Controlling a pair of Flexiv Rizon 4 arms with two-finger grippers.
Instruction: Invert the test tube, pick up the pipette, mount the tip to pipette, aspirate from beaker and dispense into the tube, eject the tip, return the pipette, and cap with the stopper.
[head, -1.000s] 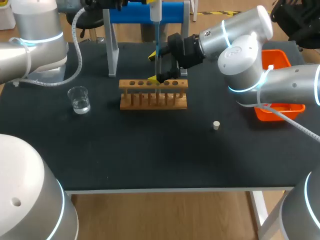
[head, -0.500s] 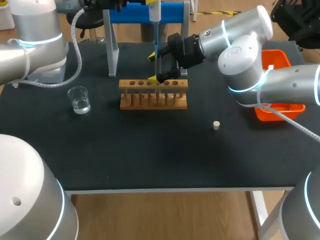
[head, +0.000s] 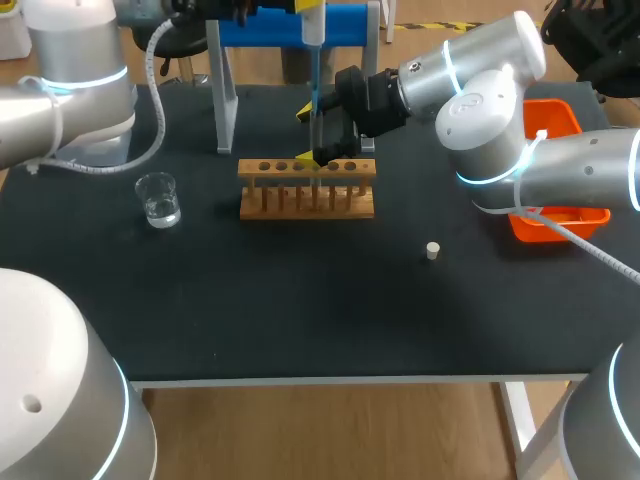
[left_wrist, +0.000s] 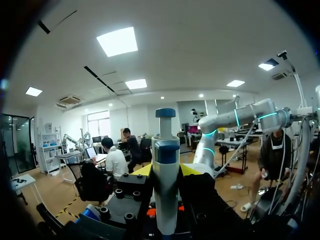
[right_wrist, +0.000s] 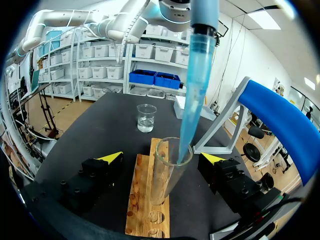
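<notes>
My left gripper (left_wrist: 166, 171) is shut on the white and blue pipette (left_wrist: 165, 165), held upright over the rack. In the head view the pipette (head: 312, 22) shows at the far edge, and its blue tip (head: 314, 95) points down. The right wrist view shows that tip (right_wrist: 192, 100) reaching into the mouth of the clear test tube (right_wrist: 166, 172), which stands upright in the wooden rack (right_wrist: 145, 200). My right gripper (right_wrist: 161, 159) is open, one yellow finger on each side of the tube, not touching it. The beaker (head: 158, 198) stands left of the rack (head: 307, 190). The white stopper (head: 432, 250) lies to the rack's right.
A blue and grey pipette stand (head: 270, 30) is behind the rack. An orange bin (head: 556, 170) sits at the table's right edge, under my right arm. The rack has several unused holes.
</notes>
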